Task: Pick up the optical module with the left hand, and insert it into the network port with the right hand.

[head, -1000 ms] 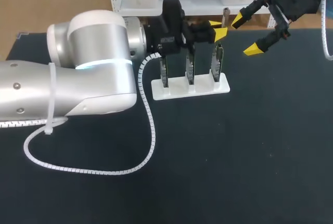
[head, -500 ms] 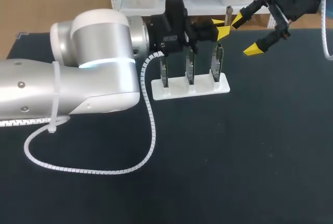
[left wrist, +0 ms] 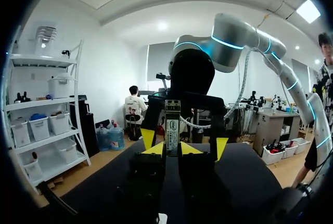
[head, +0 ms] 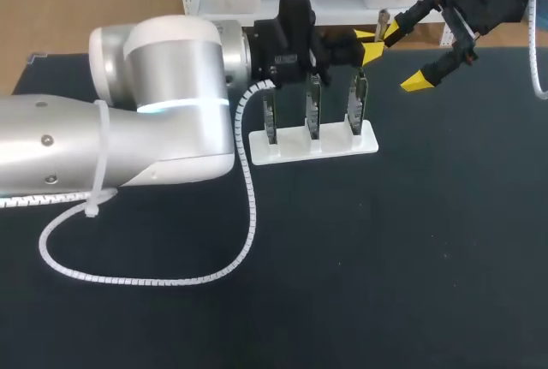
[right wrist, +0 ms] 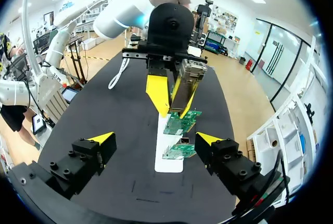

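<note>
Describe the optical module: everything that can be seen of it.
The optical module is a slim, silvery metal bar with a printed label down one face. It stands upright, clamped from two sides between the yellow fingertips of the left gripper, with its upper end sticking out above them. It is held off the table near the white stand and touches nothing else.

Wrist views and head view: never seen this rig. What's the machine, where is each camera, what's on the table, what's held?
Two robot arms stand at a black table. The head view looks down from above and behind; each round picture comes from a camera on one arm's wrist. A white holder on the table carries three upright circuit boards. The left gripper is shut on a small metal optical module, above the boards. The right gripper hangs open close by, holding nothing.
</note>
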